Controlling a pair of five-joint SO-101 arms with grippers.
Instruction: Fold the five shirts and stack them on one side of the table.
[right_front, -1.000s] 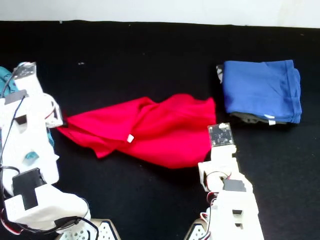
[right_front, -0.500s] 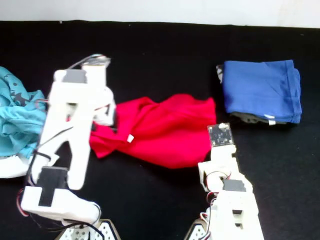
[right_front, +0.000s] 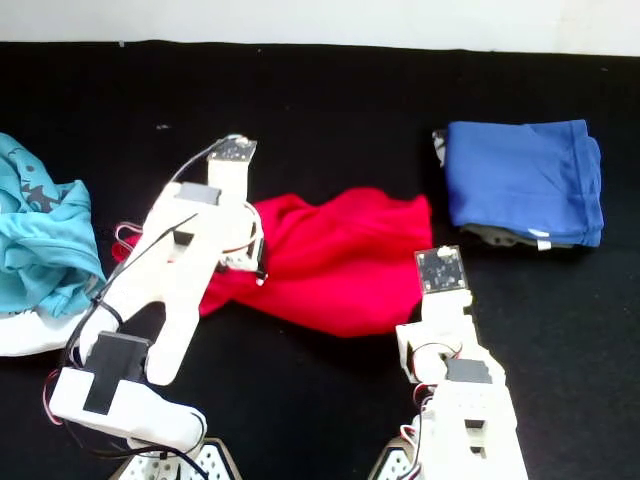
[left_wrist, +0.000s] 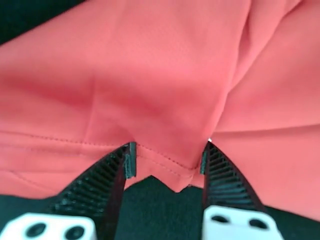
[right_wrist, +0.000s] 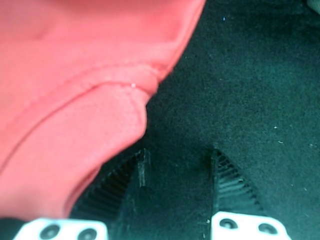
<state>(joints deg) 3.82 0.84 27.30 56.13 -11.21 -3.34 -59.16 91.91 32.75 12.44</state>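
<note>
While the left gripper (left_wrist: 168, 159) and right gripper (right_wrist: 178, 161) are both gaping wide & empty, left one straddling the hem of the red shirt (right_front: 340, 262), a shallow pinch is prob. risking slipping off the thin edge.

White left arm (right_front: 190, 260) swings in from the table's left edge toward the centre and now lies over the left end of the crumpled red fabric shirt (right_front: 340, 265). Left gripper (left_wrist: 167, 160) arrives at its hem. Bunched teal patterned shirt (right_front: 45, 245) at the left edge is uncovered.
</note>
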